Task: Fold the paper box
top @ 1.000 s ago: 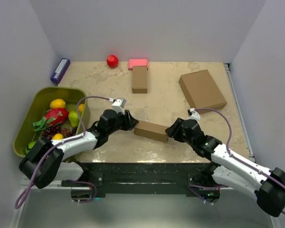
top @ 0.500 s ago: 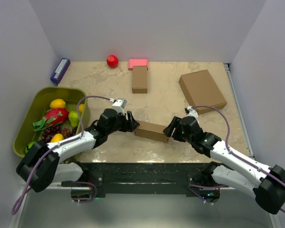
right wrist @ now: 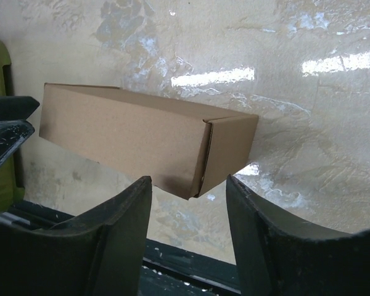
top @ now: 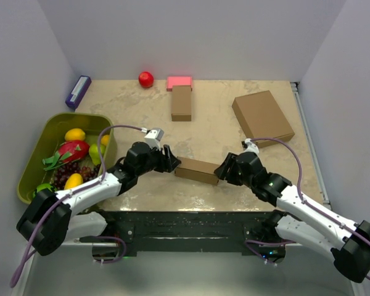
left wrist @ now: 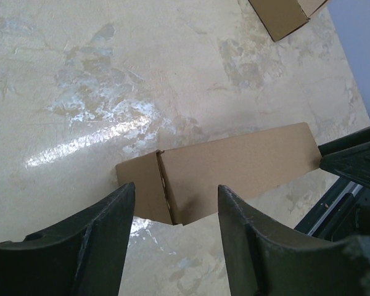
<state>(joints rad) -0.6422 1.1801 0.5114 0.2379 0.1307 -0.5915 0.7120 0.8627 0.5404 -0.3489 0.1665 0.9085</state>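
Cardboard paper box (top: 197,171), smooth, oblong, sits between spread left fingers (left wrist: 86,240) and spread right fingers (right wrist: 114,234).

paper box (top: 197,170) central, tabletop (top: 216,132) beyond seemingly open

The paper box (top: 196,171) lies near the front edge of the tabletop (top: 216,132), between the two tools: the left tool (top: 172,163) at its left end, the right tool (top: 219,171) at its right end. Well behind it lies a narrow box (top: 181,102), with a block (top: 179,81) touching its far end and a ball (top: 146,79) left of the block. A larger box (top: 263,116) sits back right. A bin (top: 34,161) holding fruit (top: 73,150) stands at the left side, with a slim case (top: 78,91) behind it in the far-left corner.
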